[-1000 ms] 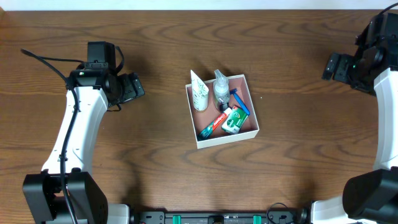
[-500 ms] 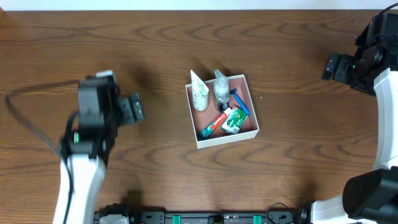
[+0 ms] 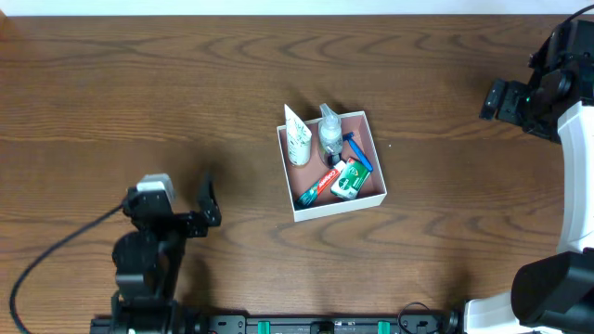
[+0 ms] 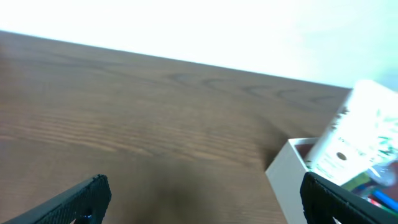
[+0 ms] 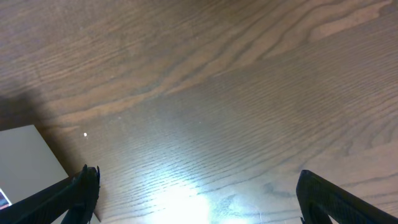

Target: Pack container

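Packing looks done: the container (image 3: 340, 206) holds toiletries (image 3: 345, 180). The left pincer (image 3: 208, 200) and right pincer (image 3: 492, 99) gape wide, empty. Next, probably just park them.

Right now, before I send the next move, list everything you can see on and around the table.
table: one, brown wood, under everything
container: one, white walls with a pinkish inside, table centre
tube: one, white, far-left corner of the container
bottle: one, clear, far side of the container, beside the tube
razor: one, blue, right side of the container
toothpaste: one, red and green, lying near-left in the container
soap box: one, green and white, in the container beside the toothpaste
left gripper: one, black, jaws open and empty, near-left of the container
right gripper: one, black, jaws open and empty, far right
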Available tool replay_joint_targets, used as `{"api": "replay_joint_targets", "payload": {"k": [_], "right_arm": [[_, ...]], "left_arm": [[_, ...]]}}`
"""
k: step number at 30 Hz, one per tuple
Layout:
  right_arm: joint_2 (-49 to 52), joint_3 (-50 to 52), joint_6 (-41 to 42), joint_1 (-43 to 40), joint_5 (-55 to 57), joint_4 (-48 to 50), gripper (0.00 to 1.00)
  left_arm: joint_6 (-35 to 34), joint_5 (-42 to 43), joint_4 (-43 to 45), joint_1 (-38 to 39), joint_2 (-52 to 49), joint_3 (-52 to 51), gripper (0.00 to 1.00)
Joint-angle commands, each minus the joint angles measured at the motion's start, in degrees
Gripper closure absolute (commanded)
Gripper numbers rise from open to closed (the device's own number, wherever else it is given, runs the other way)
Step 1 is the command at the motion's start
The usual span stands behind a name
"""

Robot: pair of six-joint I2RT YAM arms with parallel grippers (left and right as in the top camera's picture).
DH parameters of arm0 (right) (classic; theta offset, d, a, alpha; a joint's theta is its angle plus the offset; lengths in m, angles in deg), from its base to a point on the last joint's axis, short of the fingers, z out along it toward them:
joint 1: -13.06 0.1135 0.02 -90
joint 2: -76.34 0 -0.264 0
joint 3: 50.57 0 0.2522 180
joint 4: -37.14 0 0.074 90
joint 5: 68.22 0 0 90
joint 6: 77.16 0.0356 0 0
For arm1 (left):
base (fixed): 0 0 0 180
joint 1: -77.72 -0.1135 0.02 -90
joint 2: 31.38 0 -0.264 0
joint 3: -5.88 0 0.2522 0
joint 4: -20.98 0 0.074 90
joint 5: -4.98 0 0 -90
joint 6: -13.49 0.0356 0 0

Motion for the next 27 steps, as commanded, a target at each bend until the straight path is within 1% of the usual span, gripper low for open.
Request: {"api": "replay_joint_targets", "payload": {"k": [1, 6, 14, 22, 27], "right_arm": [[-0.35, -0.04, 0.24, -0.17, 0.04, -0.02, 0.01], [-0.35, -0.04, 0.24, -0.17, 0.02, -0.02, 0.01], [-0.35, -0.04, 0.24, -0.17, 0.02, -0.02, 0.01], [-0.35, -0.04, 0.24, -0.17, 0.04, -0.02, 0.01], [-0.35, -0.04, 0.24, -0.17, 0.02, -0.02, 0.01]], "left_arm": [[0.92, 1.66, 0.55, 1.36, 5.03, -2.01, 0.02], [0.94, 1.66, 0.50, 2.12, 11.19, -3.28, 0.02], [0.94, 1.64, 0.55, 2.12, 17.88, -3.28, 0.02], [1.42, 1.60, 1.60, 2.10, 17.86, -3.34, 0.02], [5.42, 1.60, 1.64, 2.05, 17.86, -4.15, 0.02]]}}
